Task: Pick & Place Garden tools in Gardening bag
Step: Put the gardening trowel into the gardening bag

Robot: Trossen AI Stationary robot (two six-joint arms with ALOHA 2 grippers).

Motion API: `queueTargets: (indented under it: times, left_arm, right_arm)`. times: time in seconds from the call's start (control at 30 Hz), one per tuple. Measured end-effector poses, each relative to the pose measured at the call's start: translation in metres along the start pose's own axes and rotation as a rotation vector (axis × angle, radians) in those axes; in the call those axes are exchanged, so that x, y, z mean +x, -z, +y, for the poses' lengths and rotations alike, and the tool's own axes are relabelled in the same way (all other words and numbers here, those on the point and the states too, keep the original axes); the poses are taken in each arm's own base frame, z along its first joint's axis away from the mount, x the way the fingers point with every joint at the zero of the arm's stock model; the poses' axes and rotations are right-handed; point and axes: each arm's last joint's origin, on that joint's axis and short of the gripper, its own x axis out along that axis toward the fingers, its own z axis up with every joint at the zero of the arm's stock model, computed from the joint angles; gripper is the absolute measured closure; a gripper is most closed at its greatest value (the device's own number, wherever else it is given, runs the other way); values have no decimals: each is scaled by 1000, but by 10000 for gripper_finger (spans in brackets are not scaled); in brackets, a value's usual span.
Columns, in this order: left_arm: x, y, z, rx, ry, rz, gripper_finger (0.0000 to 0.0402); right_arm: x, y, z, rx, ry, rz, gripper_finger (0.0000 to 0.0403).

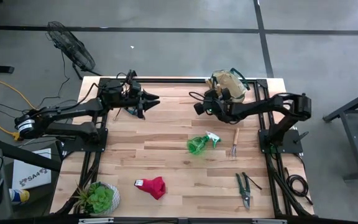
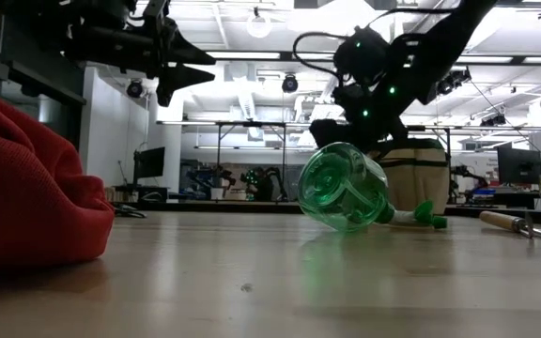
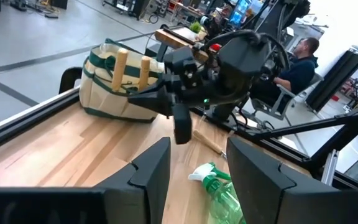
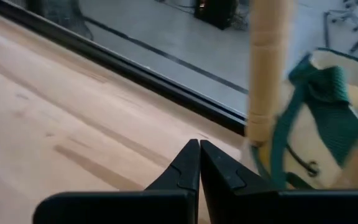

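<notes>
Gardening bag (image 1: 230, 83) beside right pincer (image 1: 197, 107)

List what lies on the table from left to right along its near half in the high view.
Potted plant → red glove → green spray bottle → wooden-handled fork → pruning shears.

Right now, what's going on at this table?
Two robot arms are loading garden tools into the gardening bag at the table's far edge; two wooden handles already stick out of it. The right gripper sits shut and empty beside the bag; the left gripper hovers open. The spray bottle, fork, shears and red glove remain out.
</notes>
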Motion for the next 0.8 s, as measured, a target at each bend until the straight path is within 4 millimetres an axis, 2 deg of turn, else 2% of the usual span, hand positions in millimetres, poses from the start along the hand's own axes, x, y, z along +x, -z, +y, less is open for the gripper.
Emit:
queueTargets:
  times: [0.3, 0.57, 0.8]
  left_arm:
    - [0, 0, 0, -20, -1, 1, 247]
    - [0, 0, 0, -21, -1, 1, 247]
    - [0, 0, 0, -27, 2, 2, 247]
  right_arm:
    - [2, 1, -4, 97, 174, -71, 399]
    - [-1, 0, -2, 133, 177, -93, 399]
    - [-18, -8, 3, 144, 51, -83, 400]
